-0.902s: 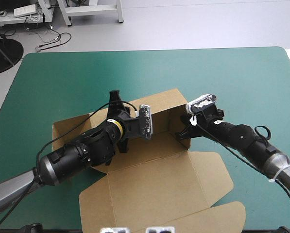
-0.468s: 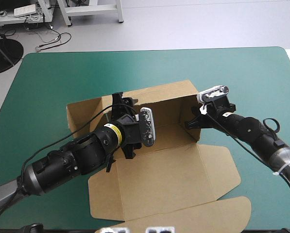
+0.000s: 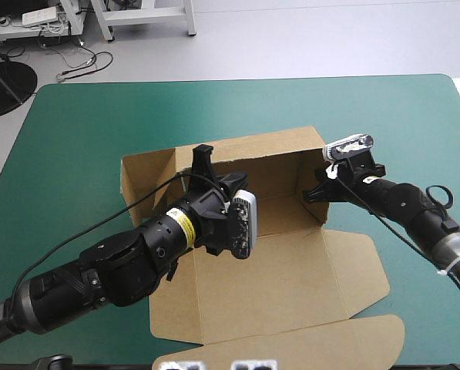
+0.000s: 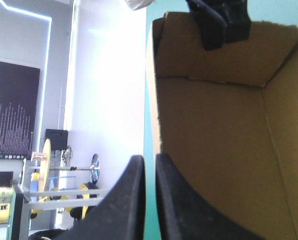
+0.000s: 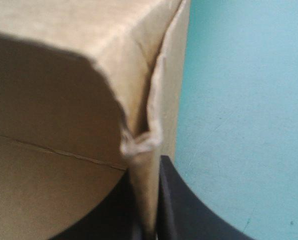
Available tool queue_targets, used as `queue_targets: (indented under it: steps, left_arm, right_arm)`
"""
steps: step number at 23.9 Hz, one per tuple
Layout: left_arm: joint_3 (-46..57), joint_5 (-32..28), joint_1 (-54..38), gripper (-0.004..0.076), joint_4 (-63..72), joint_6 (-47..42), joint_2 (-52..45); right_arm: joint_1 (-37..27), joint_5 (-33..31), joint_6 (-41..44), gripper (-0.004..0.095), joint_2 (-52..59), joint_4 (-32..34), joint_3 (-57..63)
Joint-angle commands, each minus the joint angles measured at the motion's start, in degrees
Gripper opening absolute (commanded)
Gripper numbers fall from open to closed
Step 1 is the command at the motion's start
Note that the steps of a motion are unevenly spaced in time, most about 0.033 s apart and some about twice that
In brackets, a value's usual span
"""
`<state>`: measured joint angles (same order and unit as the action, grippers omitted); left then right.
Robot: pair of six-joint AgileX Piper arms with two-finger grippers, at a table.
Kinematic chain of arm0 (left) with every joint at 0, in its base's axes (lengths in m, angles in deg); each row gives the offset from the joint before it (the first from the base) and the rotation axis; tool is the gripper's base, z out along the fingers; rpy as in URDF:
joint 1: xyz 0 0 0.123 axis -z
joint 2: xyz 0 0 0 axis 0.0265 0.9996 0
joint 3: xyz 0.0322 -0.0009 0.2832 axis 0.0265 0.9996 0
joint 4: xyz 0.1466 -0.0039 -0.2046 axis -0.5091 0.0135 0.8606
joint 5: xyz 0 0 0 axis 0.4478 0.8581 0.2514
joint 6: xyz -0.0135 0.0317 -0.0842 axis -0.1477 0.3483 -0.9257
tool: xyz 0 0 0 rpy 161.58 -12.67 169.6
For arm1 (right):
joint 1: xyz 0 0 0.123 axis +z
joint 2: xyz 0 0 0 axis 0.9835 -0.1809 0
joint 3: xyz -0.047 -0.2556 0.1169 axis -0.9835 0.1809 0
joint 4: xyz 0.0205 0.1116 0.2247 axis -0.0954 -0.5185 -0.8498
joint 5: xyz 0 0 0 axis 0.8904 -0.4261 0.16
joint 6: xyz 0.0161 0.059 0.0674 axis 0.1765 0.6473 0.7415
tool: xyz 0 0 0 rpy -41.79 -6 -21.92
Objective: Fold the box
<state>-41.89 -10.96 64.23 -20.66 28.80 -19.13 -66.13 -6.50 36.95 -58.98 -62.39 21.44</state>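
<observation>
— At the middle of the teal-green table (image 3: 99, 116), the box (image 3: 272, 247) is lying as an open tray, isn't it?

— Yes. We are seeing its long axis running across the table, left to right, with the right end turning slightly toward the far edge. Its far wall (image 3: 268, 158) is standing up, and the lid (image 3: 291, 289) is lying flat, pointing toward the near edge.

— And where are our grippers in relation to it?

— Our left gripper (image 3: 203, 158) is reaching across the tray from the near left and hanging in the air above it, nearly shut on nothing. Through the left wrist view we are looking along the box's wall. The black fingers (image 4: 134, 200) are nearly meeting, with the board's edge running beyond them.

— And the other one?

— Our right gripper (image 3: 316, 193) is clamping the raised right end wall (image 3: 308, 166). In the right wrist view the brown board is sitting between its nearly closed fingers (image 5: 188, 210), with bare cover (image 5: 248, 100) just beside.
</observation>
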Motion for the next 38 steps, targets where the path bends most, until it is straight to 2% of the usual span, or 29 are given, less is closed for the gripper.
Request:
queue_targets:
  steps: [1,7,11,12,18,19,21,25,32,35,38]
  left_arm:
    - [-3.37,1.66,-1.35,0.0014,-0.67,-1.79,-1.73]
    - [-10.24,3.65,-12.83,0.0015,17.43,-1.28,-2.49]
    - [-15.86,11.62,-25.46,0.0015,34.86,5.25,-2.37]
    - [-17.25,15.37,-32.4,0.0015,42.82,7.55,-2.25]
    - [-17.38,22.99,-53.4,0.0015,63.45,13.38,-2.02]
    - [-17.28,26.14,-60.43,0.0015,68.96,15.2,-1.8]
    - [-17.28,29.79,-67.73,0.0015,71.66,16.07,-1.41]
    - [-17.18,32.35,-75.0,0.0014,72.31,14.97,0.2]
    - [-17.07,31.98,-75.0,-0.0006,73.6,14.59,0.36]
    - [-17.07,31.98,-75.0,-0.001,73.6,14.59,0.58]
    - [-17.07,31.98,-75.0,-0.001,73.6,14.59,0.69]
  right_arm:
    - [-0.45,-1.19,0.78,-0.002,1.55,1.05,-3.54]
    - [-2.39,-9.08,5.24,-0.002,1.65,7.21,-9.11]
    - [-4.56,-16.33,9.67,-0.002,1.65,12.74,-13.35]
    - [-6.07,-21.6,10.97,-0.002,1.65,14.11,-15.7]
    - [-9.52,-36.79,13.68,-0.002,1.65,15.55,-21.49]
    - [-9.64,-40.38,16.63,-0.002,1.65,18.15,-22.97]
    - [-9.64,-45.49,21.1,-0.002,0.61,23.1,-25.06]
    - [-9.51,-54.37,25.18,-0.002,-7.5,26.37,-28.52]
    - [-8.53,-54.42,30.98,-0.0013,-25.55,26.99,-40.17]
    - [-6.69,-54.42,29.94,0.0109,-28.23,26.71,-44.11]
    - [-6.19,-54.29,29.94,0.0359,-28.26,25.48,-46.87]
